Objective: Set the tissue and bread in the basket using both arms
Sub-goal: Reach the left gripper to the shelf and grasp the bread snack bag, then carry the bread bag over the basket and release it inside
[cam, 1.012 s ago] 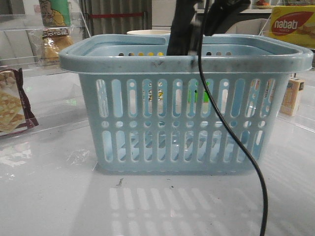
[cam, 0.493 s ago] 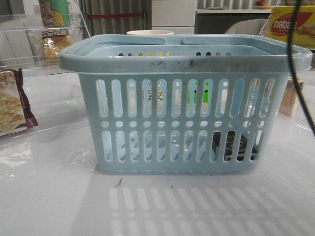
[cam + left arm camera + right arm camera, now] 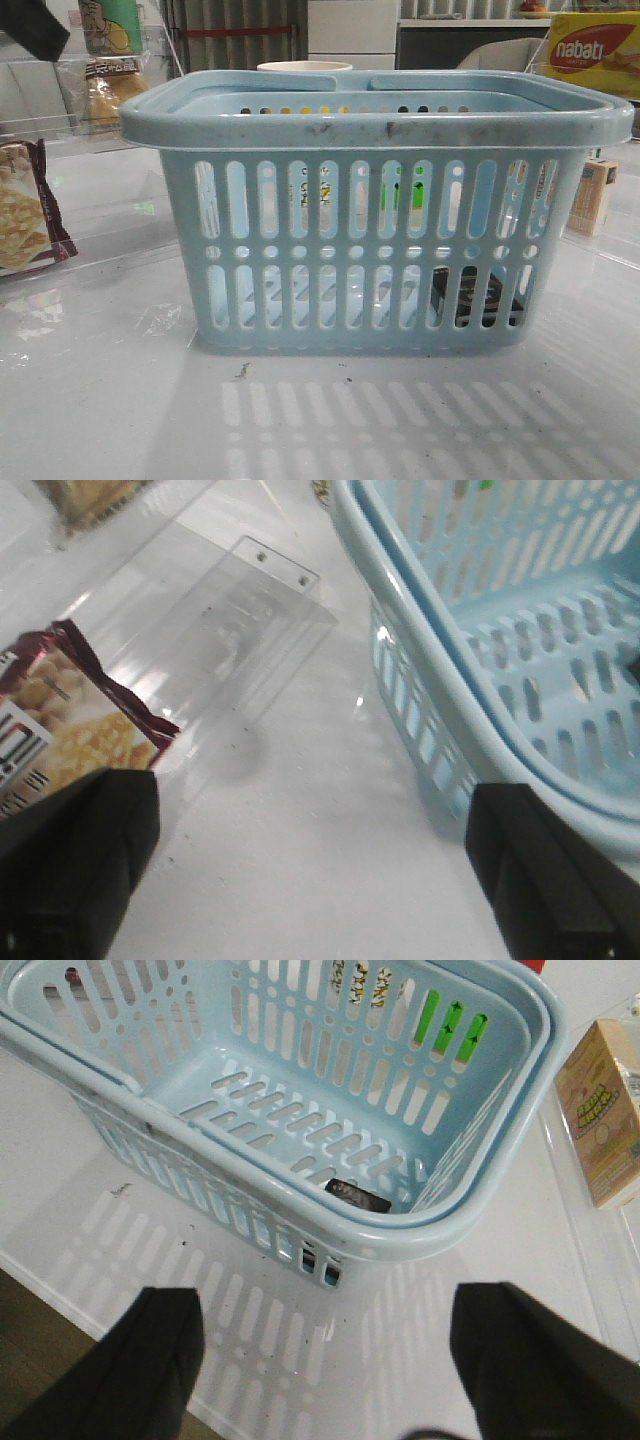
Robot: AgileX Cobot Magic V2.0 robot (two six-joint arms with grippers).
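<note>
The light-blue basket (image 3: 370, 250) stands in the middle of the table. The dark tissue pack (image 3: 470, 298) lies flat on the basket floor near its right end; it also shows in the right wrist view (image 3: 358, 1195). The bread (image 3: 108, 92) in its clear bag stands on the far left behind a clear panel. My right gripper (image 3: 325, 1360) is open and empty, above the table just outside the basket rim (image 3: 300, 1200). My left gripper (image 3: 315, 870) is open and empty over the table, between the basket (image 3: 480, 660) and a cracker packet (image 3: 60, 730).
A maroon-edged cracker packet (image 3: 25, 215) lies at the left. A tan carton (image 3: 592, 195) stands right of the basket, also in the right wrist view (image 3: 600, 1125). A yellow-red box (image 3: 595, 50) sits at the back right. A clear acrylic panel (image 3: 240, 610) lies left of the basket.
My right arm has risen out of the basket and left the front view, cable included. The tissue pack now lies on the basket floor. A dark part of my left arm appears top left.
</note>
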